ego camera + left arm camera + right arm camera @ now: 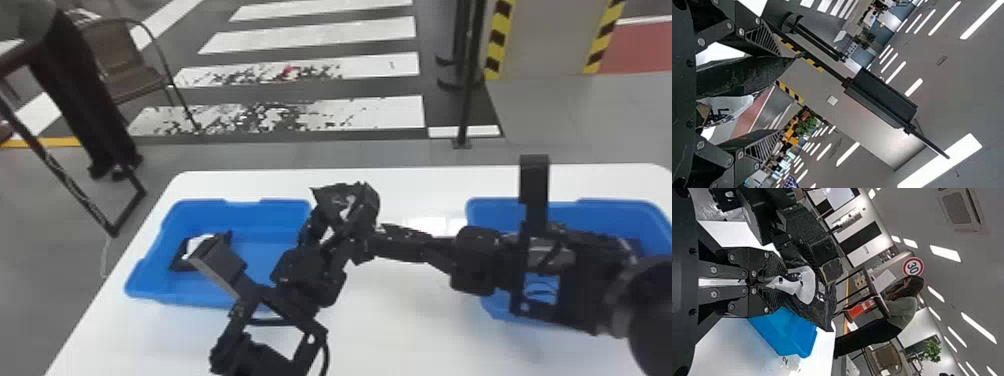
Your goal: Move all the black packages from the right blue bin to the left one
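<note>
1. Jaws of the right gripper [782,283] are closed on a black package [820,313]; those of the left gripper [779,94] are parted around it, apparently for a handover.
2. The package is held up near the left bin [270,207], on its right side. If it were released before being pinched by the left jaws, it could be dropped on the table [395,325].
3. Twisting or slipping could be caused by a limp wrapper.
4. Inside the left bin, another package [177,256] could be struck by a low approach.
5. Farther right of that bin, the right bin [615,206] is partly hidden by the right arm [475,260]; leftovers could be missed.
</note>
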You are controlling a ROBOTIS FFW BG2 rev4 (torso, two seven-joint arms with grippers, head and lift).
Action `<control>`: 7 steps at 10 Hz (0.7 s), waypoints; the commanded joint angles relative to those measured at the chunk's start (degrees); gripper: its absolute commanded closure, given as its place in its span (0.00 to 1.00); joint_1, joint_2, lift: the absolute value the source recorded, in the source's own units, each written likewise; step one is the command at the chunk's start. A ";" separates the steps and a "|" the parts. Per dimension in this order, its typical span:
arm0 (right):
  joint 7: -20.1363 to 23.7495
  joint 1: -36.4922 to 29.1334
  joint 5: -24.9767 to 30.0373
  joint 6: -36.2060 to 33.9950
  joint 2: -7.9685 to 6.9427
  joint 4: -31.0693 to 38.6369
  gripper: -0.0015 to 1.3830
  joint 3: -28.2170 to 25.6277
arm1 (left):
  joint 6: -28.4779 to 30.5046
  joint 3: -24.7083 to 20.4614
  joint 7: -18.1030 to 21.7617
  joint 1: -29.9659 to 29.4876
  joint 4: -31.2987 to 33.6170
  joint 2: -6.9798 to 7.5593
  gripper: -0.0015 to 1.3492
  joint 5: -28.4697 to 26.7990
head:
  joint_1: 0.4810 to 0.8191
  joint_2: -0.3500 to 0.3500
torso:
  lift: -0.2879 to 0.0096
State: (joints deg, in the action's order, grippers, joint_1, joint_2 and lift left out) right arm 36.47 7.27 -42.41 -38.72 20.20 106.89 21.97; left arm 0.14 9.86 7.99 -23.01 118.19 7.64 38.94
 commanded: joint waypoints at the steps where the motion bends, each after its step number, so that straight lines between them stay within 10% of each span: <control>1: 0.00 0.33 -0.20 0.62 -0.07 -0.23 0.80 0.20 | 4.08 0.08 0.01 -0.19 0.00 0.00 0.91 4.13 | 0.63 0.79 | 0.45; 6: 0.00 2.01 0.14 3.57 -0.95 -5.01 0.77 -0.37 | 3.09 0.19 0.62 -0.05 -0.14 0.00 0.90 5.96 | 0.63 0.74 | 0.45; 7: 0.27 1.59 0.60 3.85 -0.95 -5.43 0.56 -0.94 | 1.69 -1.07 0.45 0.23 -0.56 -0.09 0.90 4.82 | 0.63 0.74 | 0.45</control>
State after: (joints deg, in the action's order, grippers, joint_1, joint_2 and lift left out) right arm 36.71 9.14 -42.08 -35.06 19.25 101.76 21.31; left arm 2.67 9.49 8.44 -23.00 117.85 7.63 44.32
